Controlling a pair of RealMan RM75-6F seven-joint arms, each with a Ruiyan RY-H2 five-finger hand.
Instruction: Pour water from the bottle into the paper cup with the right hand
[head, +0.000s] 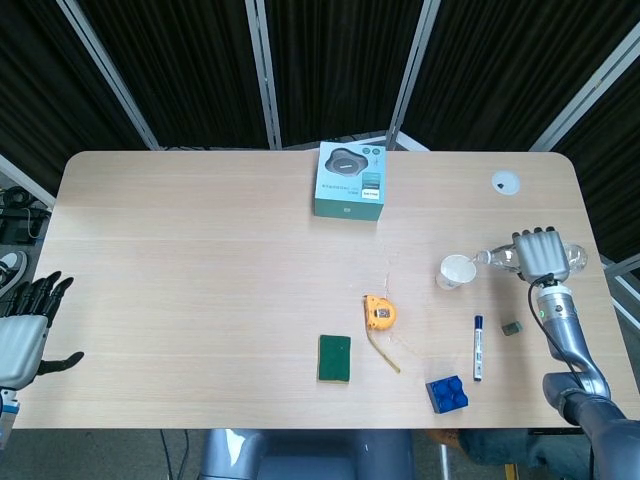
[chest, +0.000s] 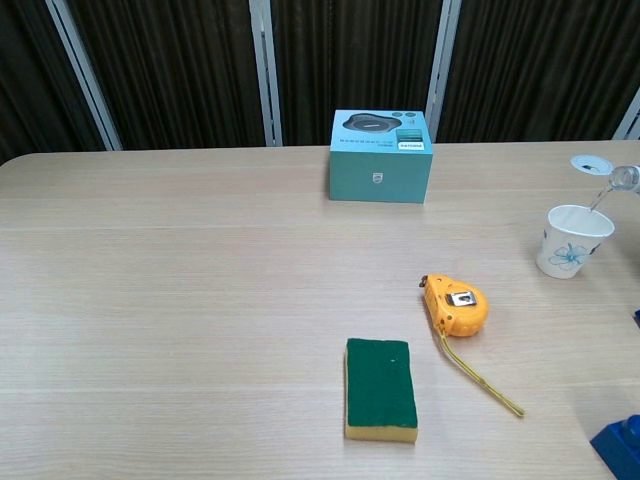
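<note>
One clear water bottle (head: 500, 258) is gripped by the right hand (head: 540, 255), fingers wrapped around it, tilted over the paper cup (head: 456, 271). The left hand (head: 25, 330) is held off the desk (head: 200, 260), fingers spread.

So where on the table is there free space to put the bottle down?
The widest bare stretch lies left of the teal box and green sponge. It is crowded around the white paper cup: blue marker, blue brick, orange tape measure and right hand gripping the clear bottle.
</note>
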